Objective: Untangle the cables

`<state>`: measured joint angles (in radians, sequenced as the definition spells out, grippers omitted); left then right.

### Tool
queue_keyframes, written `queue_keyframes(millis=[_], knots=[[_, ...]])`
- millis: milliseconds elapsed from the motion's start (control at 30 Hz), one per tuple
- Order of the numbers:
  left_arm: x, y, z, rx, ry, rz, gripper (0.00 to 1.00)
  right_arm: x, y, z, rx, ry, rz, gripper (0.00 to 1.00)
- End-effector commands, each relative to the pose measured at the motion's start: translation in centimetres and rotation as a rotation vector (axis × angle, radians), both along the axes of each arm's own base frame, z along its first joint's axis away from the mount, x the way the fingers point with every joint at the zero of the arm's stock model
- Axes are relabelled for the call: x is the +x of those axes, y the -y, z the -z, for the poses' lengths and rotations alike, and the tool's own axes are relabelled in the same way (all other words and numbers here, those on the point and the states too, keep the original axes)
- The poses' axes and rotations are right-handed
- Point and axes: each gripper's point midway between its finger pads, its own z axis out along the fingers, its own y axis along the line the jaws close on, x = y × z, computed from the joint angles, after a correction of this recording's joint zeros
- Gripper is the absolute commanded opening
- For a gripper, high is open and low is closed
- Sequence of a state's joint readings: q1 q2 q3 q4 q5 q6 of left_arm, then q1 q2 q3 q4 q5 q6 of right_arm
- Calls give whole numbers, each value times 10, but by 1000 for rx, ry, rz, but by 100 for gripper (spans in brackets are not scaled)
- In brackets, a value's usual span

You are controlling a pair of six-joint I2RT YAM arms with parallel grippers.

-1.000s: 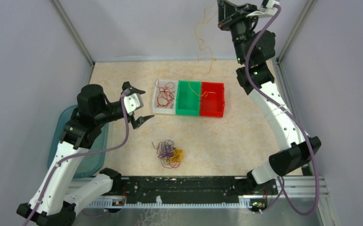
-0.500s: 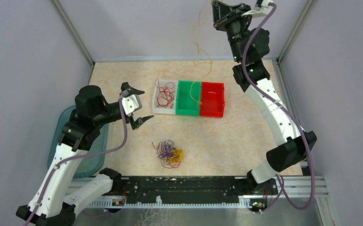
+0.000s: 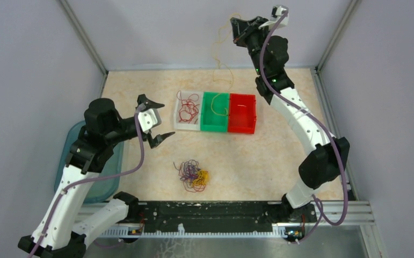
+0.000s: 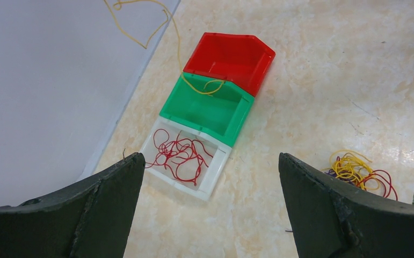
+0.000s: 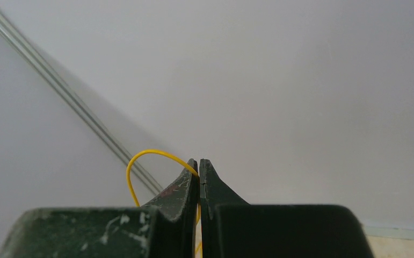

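A tangle of red, yellow and purple cables lies on the table near the front; the left wrist view shows it at the right. My right gripper is high up by the back wall, shut on a yellow cable. This yellow cable hangs down and its lower end rests in the green bin. Red cables lie in the white bin. My left gripper hovers open left of the bins, holding nothing.
A red bin stands against the right side of the green one, with nothing in it. A teal container sits at the table's left edge under the left arm. Grey walls close in the back and sides.
My right gripper has swung left along the back wall with the yellow cable. The cable's lower end slid from across the green and red bins into the green one. The left arm barely moved.
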<state>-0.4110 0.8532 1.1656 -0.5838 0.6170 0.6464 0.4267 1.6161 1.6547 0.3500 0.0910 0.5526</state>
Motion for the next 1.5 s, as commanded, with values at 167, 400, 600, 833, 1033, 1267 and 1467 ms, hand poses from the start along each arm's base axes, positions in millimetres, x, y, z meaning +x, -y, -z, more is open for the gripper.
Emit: queue_keyframes(millis=[167, 400, 600, 833, 1033, 1267, 1467], knots=[[-4, 2, -10, -29, 20, 9, 100, 6, -21, 10, -49, 38, -36, 0], [-4, 1, -10, -26, 26, 3, 100, 19, -38, 68, -115, -43, -40, 0], [-4, 0, -10, -22, 27, -1, 100, 20, -23, 108, -140, -98, 32, 0], [-3, 2, -8, -22, 19, 7, 100, 8, 8, 110, -136, -89, 109, 0], [-2, 1, -4, -25, 1, -1, 100, 11, -6, 134, -184, -131, 47, 0], [1, 0, 5, -40, -56, -38, 100, 14, -42, 196, -321, -232, -6, 0], [4, 0, 7, -37, -58, -46, 100, 9, -55, 243, -397, -294, -3, 0]])
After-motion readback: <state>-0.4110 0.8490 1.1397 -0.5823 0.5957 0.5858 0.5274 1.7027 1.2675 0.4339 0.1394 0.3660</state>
